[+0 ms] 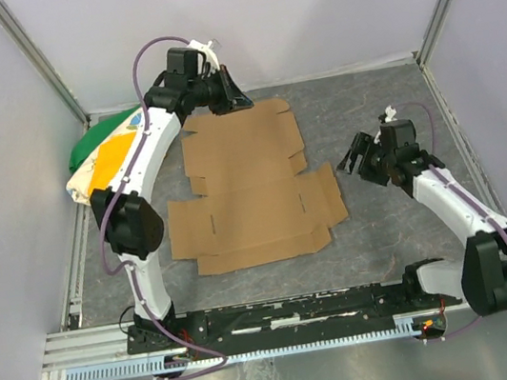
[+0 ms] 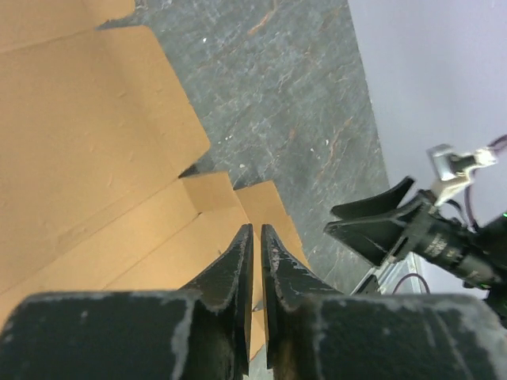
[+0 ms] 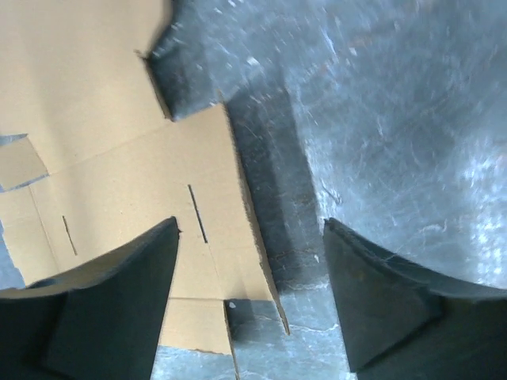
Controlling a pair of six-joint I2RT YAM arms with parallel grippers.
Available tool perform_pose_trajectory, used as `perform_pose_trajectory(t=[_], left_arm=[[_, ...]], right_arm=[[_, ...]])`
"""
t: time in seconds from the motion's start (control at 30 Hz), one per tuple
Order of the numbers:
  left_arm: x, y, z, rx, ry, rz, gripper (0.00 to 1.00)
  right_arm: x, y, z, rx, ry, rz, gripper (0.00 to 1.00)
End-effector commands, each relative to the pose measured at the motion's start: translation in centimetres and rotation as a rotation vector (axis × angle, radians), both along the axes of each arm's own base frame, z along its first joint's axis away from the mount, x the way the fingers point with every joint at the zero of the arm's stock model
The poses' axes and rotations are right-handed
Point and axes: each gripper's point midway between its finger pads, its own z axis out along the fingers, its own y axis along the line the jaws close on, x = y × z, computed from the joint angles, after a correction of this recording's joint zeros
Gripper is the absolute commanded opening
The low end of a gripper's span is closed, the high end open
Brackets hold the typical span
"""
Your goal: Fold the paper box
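The paper box (image 1: 252, 190) lies as a wide flat brown cardboard sheet in the middle of the grey table, with creases, flaps and slots. My left gripper (image 1: 237, 96) is shut and empty, hovering over the sheet's far edge; the left wrist view shows the cardboard (image 2: 87, 150) under its closed fingertips (image 2: 255, 231). My right gripper (image 1: 356, 154) is open and empty, just right of the sheet's right flap. The right wrist view shows that flap (image 3: 135, 182) with a slot, its edge between my spread fingers (image 3: 119, 277).
A green, yellow and white cloth bundle (image 1: 105, 156) lies at the far left by the wall, partly behind the left arm. Metal frame rails (image 1: 74, 276) border the table. The right gripper (image 2: 380, 222) shows in the left wrist view.
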Motion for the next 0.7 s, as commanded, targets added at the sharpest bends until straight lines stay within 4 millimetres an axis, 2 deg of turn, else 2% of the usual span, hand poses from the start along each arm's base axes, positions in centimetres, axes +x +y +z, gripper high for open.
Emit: perform_pose_trajectory(t=[0.0, 0.03, 0.1, 0.2, 0.27, 0.37, 0.43, 0.53, 0.63, 0.67], left_arm=[[-1.4, 2.0, 6.1, 0.020, -0.207, 0.032, 0.23], [-1.4, 2.8, 6.4, 0.038, -0.221, 0.066, 0.27], [-1.4, 4.6, 6.7, 0.066, -0.237, 0.160, 0.33], [-1.3, 7.8, 5.0, 0.072, -0.210, 0.283, 0.34], [-1.5, 9.9, 3.6, 0.059, -0.161, 0.335, 0.33], [-2.2, 12.9, 1.5, 0.090, -0.090, 0.391, 0.31], [-2.8, 13.6, 0.3, 0.121, -0.073, 0.396, 0.30], [-3.4, 14.2, -1.8, 0.160, -0.049, 0.400, 0.31], [-2.9, 15.1, -4.2, 0.213, -0.010, 0.426, 0.32], [-2.2, 15.5, -5.1, 0.230, 0.002, 0.443, 0.32]], right_arm=[[2.8, 0.0, 5.5, -0.078, -0.201, 0.017, 0.93], [3.5, 0.6, 6.2, -0.074, -0.208, 0.037, 0.98], [4.8, 1.8, 6.6, -0.111, -0.169, 0.092, 0.99], [7.2, 3.9, 6.4, -0.188, -0.089, 0.174, 1.00], [8.8, 5.1, 7.3, -0.227, -0.097, 0.195, 0.99], [10.9, 5.6, 7.9, -0.257, -0.099, 0.183, 0.95], [11.8, 6.0, 7.5, -0.262, -0.075, 0.196, 0.93], [12.6, 6.7, 5.7, -0.266, -0.023, 0.229, 0.92], [13.6, 7.0, 4.1, -0.283, 0.008, 0.251, 0.93], [14.2, 7.1, 3.3, -0.290, 0.015, 0.255, 0.93]])
